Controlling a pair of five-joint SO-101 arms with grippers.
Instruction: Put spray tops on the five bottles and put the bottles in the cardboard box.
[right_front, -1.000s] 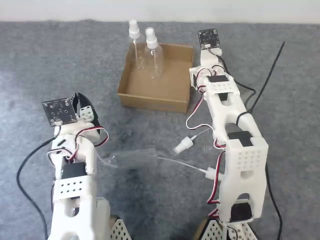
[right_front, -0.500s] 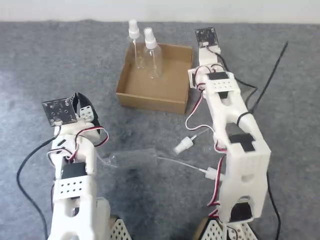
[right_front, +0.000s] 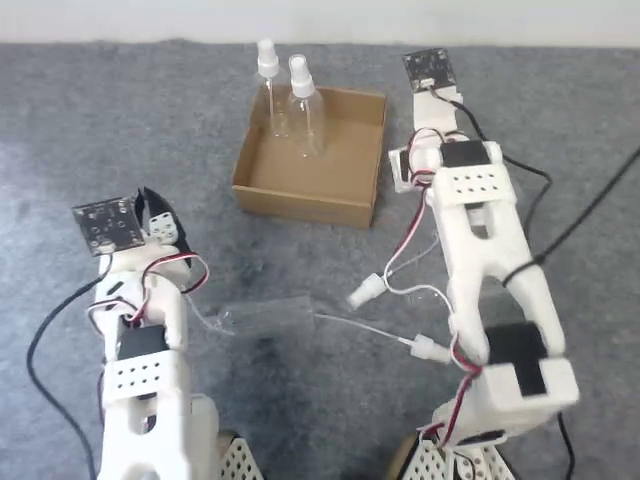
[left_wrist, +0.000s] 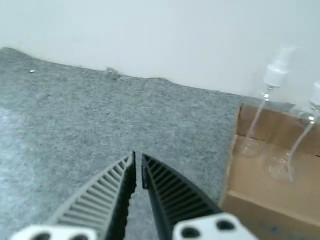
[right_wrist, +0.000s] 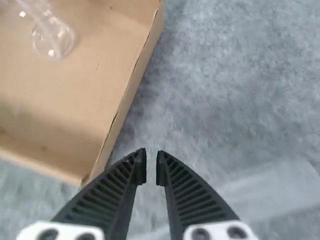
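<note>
Looking down from the high view, I had the cardboard box (right_front: 300, 203) sitting toward the far edge of the grey surface (right_front: 100, 120), just short of the white wall. Two bottles stood upright in its far left corner, spray tops on: one (right_front: 270, 100) right at the rim, the other (right_front: 306, 115) just beside it. The rest of the box floor lay bare, with plenty of room along its near and right walls.

Out on the surface, a third bottle (right_front: 268, 316) lay on its side with no top, between the two arms. One loose spray top (right_front: 366, 291) lay near it to the right, and a second spray top (right_front: 428, 348) lay closer to the right arm's base, its thin tube stretched toward the lying bottle.

My left pincer (left_wrist: 138, 165) was closed with nothing in it, over a wide open stretch of surface left of the box and well apart from its wall. My right pincer (right_wrist: 150, 162) was also closed and empty, above bare surface just outside the box's right wall, close to the cardboard edge but not touching it.
</note>
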